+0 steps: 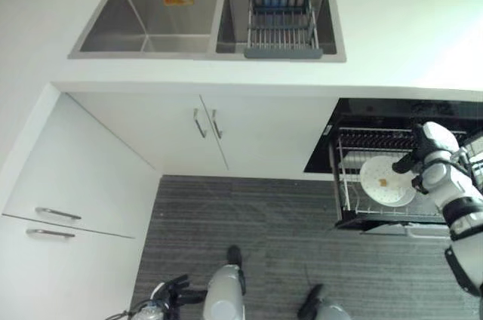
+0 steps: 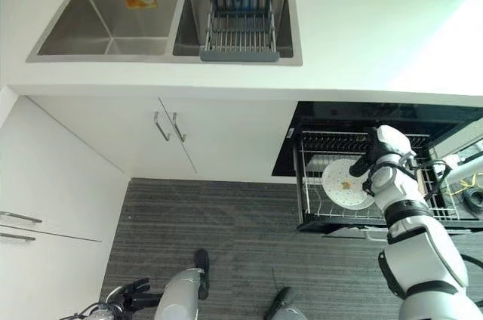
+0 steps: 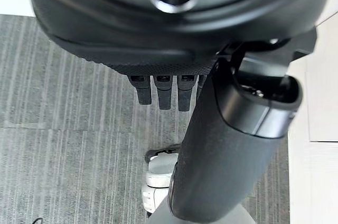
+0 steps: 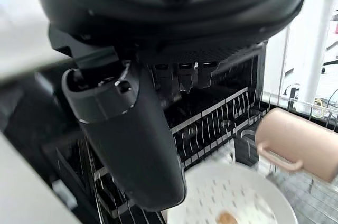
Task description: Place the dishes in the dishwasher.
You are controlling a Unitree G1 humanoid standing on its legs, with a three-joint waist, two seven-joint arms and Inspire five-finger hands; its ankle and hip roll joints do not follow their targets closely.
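I am holding my right hand (image 2: pixel 364 164), fingers relaxed and gripping nothing, over the pulled-out dishwasher rack (image 2: pixel 317 207), with the white plate (image 2: pixel 345 184) lying just at its seven o'clock.

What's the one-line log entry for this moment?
stage: loading | white plate lying in dishwasher rack | pink mug in rack | right hand open above plate | left hand low, idle, open
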